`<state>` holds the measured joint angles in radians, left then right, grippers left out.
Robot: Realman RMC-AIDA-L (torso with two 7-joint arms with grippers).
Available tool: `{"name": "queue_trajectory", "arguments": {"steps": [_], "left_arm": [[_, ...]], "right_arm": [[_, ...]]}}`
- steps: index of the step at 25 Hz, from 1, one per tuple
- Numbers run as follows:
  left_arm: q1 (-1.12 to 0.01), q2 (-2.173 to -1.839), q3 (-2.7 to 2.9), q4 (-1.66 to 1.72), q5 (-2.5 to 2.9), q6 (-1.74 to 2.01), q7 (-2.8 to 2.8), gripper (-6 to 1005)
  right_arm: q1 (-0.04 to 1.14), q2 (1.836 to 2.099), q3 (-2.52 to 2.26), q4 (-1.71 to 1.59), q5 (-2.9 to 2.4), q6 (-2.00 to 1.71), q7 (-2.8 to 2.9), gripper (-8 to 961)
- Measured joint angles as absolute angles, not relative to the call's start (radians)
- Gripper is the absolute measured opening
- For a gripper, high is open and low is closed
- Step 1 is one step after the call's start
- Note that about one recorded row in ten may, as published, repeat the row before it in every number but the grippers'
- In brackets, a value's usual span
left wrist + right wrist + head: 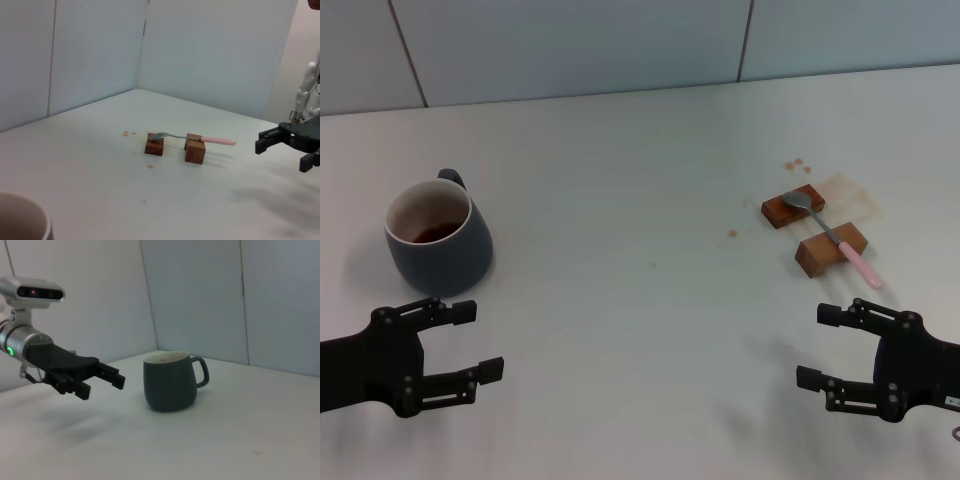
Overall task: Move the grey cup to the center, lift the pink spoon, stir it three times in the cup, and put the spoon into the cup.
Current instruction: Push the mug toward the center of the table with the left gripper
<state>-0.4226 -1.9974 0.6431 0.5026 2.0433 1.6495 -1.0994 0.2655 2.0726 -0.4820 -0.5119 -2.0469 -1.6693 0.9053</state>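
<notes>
Evidently nothing was begun: the spoon [832, 233] bridged two blocks [831, 250] for easy pickup, the cup [437, 237] stood off-centre, left gripper [468, 341] and right gripper [817, 346] empty, fingers wide.

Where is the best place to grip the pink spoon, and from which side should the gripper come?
Probably the pink handle end of the pink spoon. It lies bridged across two wooden blocks, and the handle overhangs the nearer block toward the robot, with free space beneath. The open right gripper is just in front of it, so coming from the robot's side, fingers straddling the handle, looks easiest.
</notes>
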Motion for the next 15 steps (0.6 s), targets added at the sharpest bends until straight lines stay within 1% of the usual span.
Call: {"name": "queue_trajectory", "arguments": {"steps": [8,15], "left_arm": [[-0.423,-2.004,0.643,0.503,2.043,1.65,-1.099,815],[-0.426,-2.004,0.643,0.503,2.039,1.652,-1.097,803]], "right_arm": [[0.272,2.072,-0.483,-0.509,-2.05,-1.657,0.903,836],[0.275,2.074,-0.483,-0.508,-2.052,-1.654,0.903,835]]}}
